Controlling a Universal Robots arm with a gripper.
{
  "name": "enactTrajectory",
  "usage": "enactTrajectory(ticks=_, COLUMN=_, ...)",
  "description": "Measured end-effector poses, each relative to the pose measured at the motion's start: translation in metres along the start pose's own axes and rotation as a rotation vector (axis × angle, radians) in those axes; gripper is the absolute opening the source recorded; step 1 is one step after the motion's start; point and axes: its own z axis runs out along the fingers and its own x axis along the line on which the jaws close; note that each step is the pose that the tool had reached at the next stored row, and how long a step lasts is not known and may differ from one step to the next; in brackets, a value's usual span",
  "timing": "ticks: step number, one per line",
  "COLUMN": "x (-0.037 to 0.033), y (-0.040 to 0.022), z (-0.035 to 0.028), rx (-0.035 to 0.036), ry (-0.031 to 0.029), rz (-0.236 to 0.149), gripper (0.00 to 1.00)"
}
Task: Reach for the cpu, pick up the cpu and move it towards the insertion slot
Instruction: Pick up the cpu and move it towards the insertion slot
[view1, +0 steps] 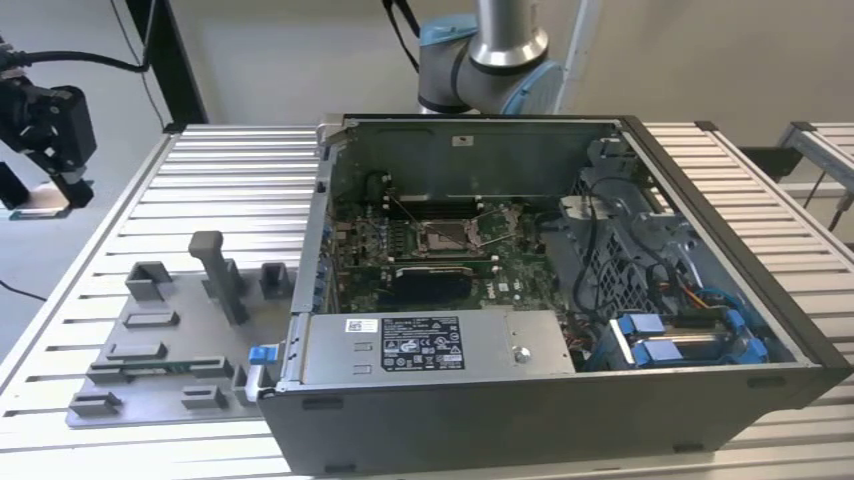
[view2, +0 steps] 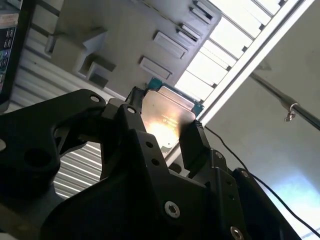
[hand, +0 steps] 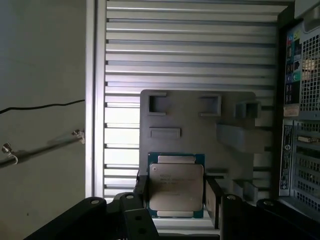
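The tool (hand: 176, 199) is gripping the cpu (hand: 176, 185) by two opposite edges, one finger on each side. Beyond its tips, a grey fixture tray (hand: 200, 135) is lying on the slatted desk (hand: 190, 50). The insertion slot (view1: 447, 237) is sitting well apart from the tool, inside the open computer case (view1: 534, 420).

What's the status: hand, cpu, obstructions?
Hand shut on cpu. Cpu aloft, clear of grey fixture plate, far from insertion slot. Slot unobstructed.

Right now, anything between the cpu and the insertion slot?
Yes: the case wall on the exterior view's left rises between the cpu, gripped in the fingers, and the insertion slot; above it the way looks open.
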Motion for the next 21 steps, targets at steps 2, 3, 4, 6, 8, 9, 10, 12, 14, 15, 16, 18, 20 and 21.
enactTrajectory(ticks=2, x=-0.0055, y=0.0, z=0.0001, rx=0.0, ry=0.0, rz=0.0, gripper=0.0)
enactTrajectory(ticks=3, x=-0.0087, y=0.0, z=0.0001, rx=0.0, ry=0.0, rz=0.0, gripper=0.0)
enactTrajectory(ticks=4, x=-0.0124, y=0.0, z=0.0002, rx=0.0, ry=0.0001, rz=0.0, gripper=0.0)
enactTrajectory(ticks=6, x=-0.02, y=0.0, z=0.0003, rx=0.0, ry=0.0001, rz=0.0, gripper=0.0)
enactTrajectory(ticks=8, x=-0.0278, y=-0.0001, z=0.0004, rx=0.0, ry=0.0001, rz=0.0, gripper=0.0)
enactTrajectory(ticks=9, x=-0.0319, y=-0.0001, z=0.0005, rx=0.0, ry=0.0, rz=0.0, gripper=0.0)
enactTrajectory(ticks=10, x=-0.0363, y=-0.0001, z=0.0007, rx=-0.0001, ry=0.0, rz=0.0, gripper=0.0)
enactTrajectory(ticks=12, x=-0.045, y=-0.0001, z=0.0008, rx=0.0, ry=0.0, rz=0.0, gripper=0.0)
enactTrajectory(ticks=14, x=-0.0537, y=-0.0002, z=0.0009, rx=0.0, ry=0.0, rz=0.0, gripper=0.0)
enactTrajectory(ticks=15, x=-0.0581, y=-0.0002, z=0.001, rx=-0.0001, ry=0.0, rz=0.0, gripper=0.0)
enactTrajectory(ticks=16, x=-0.0629, y=-0.0002, z=0.0011, rx=-0.0001, ry=0.0, rz=0.0, gripper=0.0)
enactTrajectory(ticks=18, x=-0.0713, y=-0.0002, z=0.0012, rx=0.0, ry=0.0001, rz=0.0, gripper=0.0)
enactTrajectory(ticks=20, x=-0.0794, y=-0.0002, z=0.0014, rx=0.0, ry=0.0001, rz=0.0, gripper=0.0)
enactTrajectory(ticks=21, x=-0.0836, y=-0.0003, z=0.0015, rx=0.0, ry=0.0, rz=0.0, gripper=0.0)
